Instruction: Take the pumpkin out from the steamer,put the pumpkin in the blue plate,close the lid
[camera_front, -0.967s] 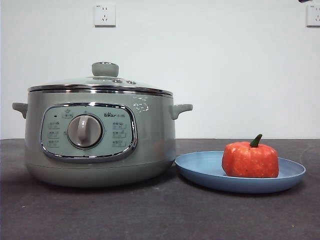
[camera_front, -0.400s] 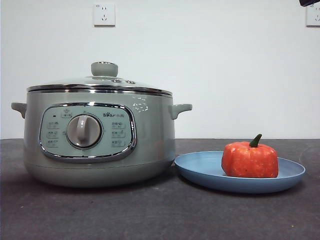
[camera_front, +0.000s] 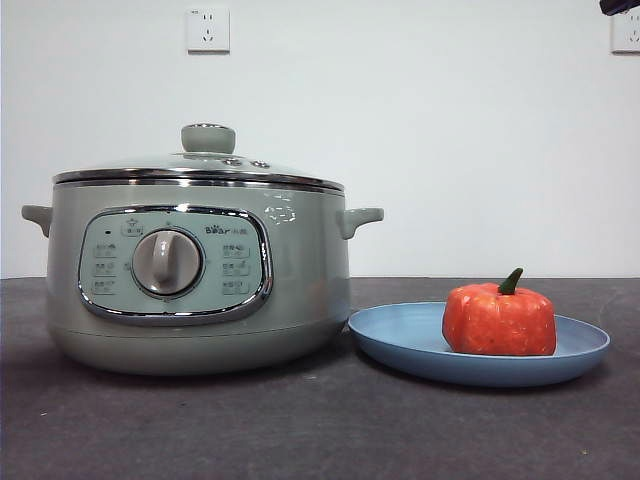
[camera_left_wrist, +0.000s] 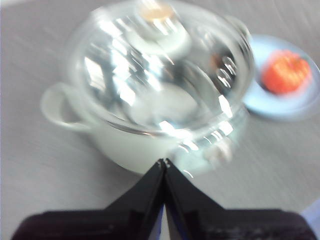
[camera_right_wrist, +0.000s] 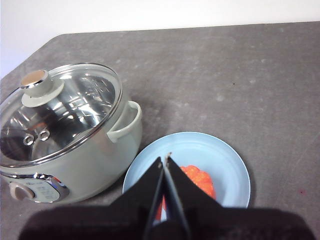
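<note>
On blue plate (camera_front: 400, 340), pumpkin (camera_front: 499, 319), right tool (camera_right_wrist: 164, 159) closed above it

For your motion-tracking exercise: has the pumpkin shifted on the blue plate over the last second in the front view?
No. The pumpkin sits at the same spot on the blue plate, equally far from the steamer as before.

Legible markings: one brand logo.
The steamer (camera_front: 200, 270) carries "Bear" on its control panel (camera_front: 175, 265), at 1 o'clock from the dial (camera_front: 167, 263); the small button labels around it are unreadable.
</note>
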